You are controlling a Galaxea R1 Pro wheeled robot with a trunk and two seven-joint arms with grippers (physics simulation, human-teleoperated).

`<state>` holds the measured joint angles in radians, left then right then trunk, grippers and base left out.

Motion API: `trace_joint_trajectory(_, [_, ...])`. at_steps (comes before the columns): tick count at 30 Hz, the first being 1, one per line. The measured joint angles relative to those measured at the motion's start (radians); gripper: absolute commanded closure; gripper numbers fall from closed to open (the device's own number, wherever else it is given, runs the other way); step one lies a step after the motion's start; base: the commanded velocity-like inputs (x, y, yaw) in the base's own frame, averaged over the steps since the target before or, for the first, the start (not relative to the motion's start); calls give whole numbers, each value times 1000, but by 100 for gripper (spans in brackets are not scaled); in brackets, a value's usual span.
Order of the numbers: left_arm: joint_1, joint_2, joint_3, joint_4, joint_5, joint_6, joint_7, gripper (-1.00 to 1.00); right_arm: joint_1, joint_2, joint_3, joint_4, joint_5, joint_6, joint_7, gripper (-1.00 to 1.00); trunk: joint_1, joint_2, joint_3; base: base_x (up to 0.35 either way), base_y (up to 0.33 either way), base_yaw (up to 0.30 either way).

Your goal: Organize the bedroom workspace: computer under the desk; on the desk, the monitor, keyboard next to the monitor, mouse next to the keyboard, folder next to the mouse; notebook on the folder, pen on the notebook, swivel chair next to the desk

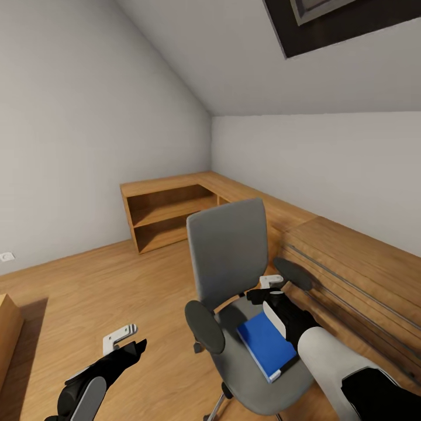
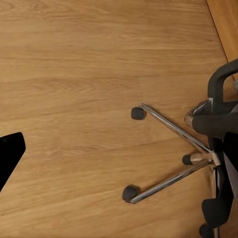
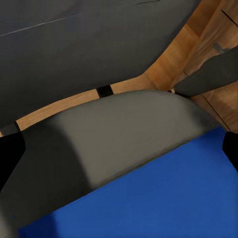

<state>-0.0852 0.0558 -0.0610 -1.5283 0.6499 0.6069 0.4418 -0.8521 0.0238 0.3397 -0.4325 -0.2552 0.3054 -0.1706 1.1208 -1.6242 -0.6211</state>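
Flat, the blue folder (image 1: 267, 344) lies on the swivel chair (image 1: 228, 257)'s grey seat.

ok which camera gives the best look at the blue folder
The head view: the whole folder lies on the swivel chair seat. The right wrist view shows just a close blue patch of it; the left wrist view shows the chair's base and floor.

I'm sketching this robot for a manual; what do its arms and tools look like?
Both arms are black with pale grey-white shell segments. The left tool has black fingers on a black wrist body; the right tool has black fingers on a bulky black wrist. No cables or markings are visible.
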Motion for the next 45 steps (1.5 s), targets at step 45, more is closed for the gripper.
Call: trace_joint_trajectory(45, [0,0,4,-6,-2,-3,7,-100,0,0,0,0,0,0,0,-100,169,-308,-138,0,0,0])
